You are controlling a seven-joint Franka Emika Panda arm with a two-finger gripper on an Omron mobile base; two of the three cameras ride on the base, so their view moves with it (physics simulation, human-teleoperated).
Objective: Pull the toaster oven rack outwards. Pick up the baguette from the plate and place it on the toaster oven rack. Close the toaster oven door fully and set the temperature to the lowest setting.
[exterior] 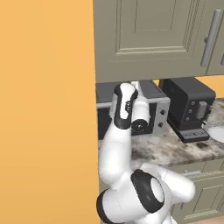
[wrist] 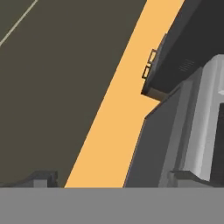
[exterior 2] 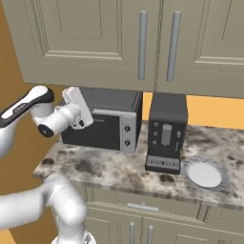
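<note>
Since the toaster oven (exterior 2: 102, 125) in the middle-left of the right base frame shows its dark door (exterior 2: 93, 129) upright and shut, the rack cannot be reached; the plate (exterior 2: 205, 173) at lower right looks bare, with no baguette visible. At upper left the hand (exterior 2: 76, 110) hangs spread, grasping nothing, beside the oven's top corner, and could bump the casing

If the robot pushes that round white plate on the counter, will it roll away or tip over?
Probably neither. The plate lies flat and shallow on the counter, so it would likely slide rather than roll. It looks empty, so it may scoot easily. It looks like crockery, so it might break if knocked off.
</note>
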